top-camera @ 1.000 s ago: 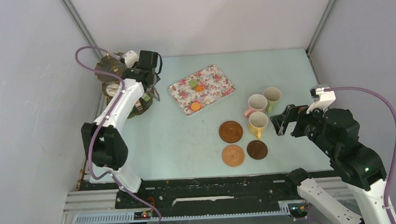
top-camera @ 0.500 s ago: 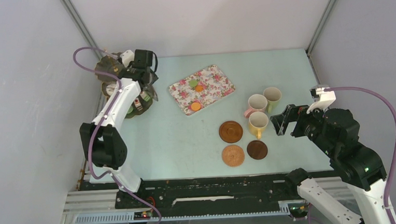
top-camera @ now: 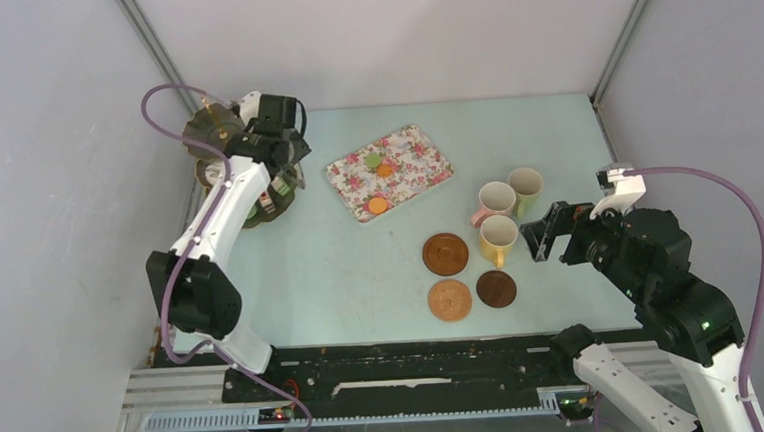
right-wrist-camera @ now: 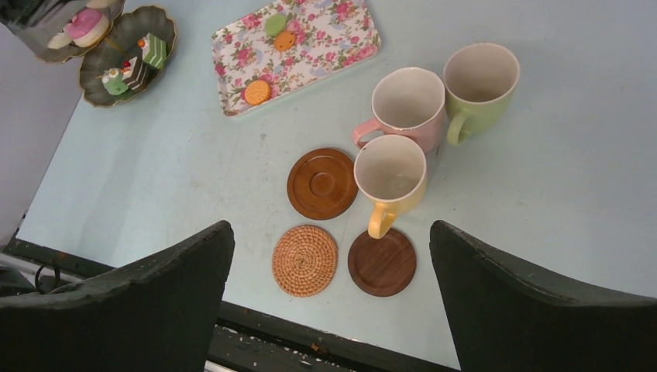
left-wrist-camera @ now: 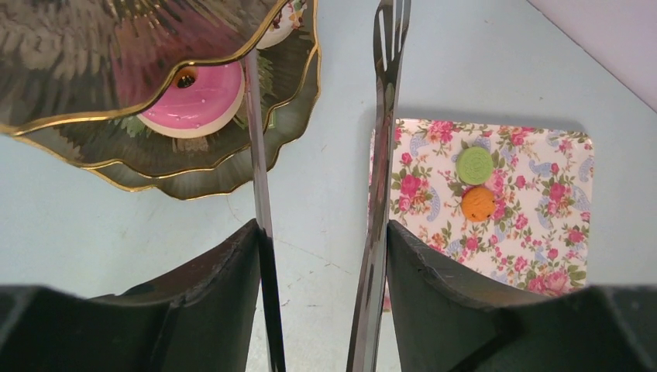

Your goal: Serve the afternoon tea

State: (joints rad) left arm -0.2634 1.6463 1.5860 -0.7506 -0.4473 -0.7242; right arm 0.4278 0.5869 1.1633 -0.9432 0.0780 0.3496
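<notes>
Left gripper (left-wrist-camera: 323,232): closed on the handles of the tongs (left-wrist-camera: 380,194). The tong arms stand apart with nothing between them, just beside the stand (left-wrist-camera: 232,167). A pink cake (left-wrist-camera: 197,97) sits on a tier of the stand.

Right gripper (top-camera: 542,236): jaws wide apart, holding nothing, just right of the yellow mug (right-wrist-camera: 390,174).

The tray (top-camera: 420,164) carries three macarons (left-wrist-camera: 474,164). The yellow, pink (right-wrist-camera: 407,101) and green (right-wrist-camera: 480,77) mugs stand clustered on the tabletop (top-camera: 341,269), beside the three coasters (right-wrist-camera: 321,184).
</notes>
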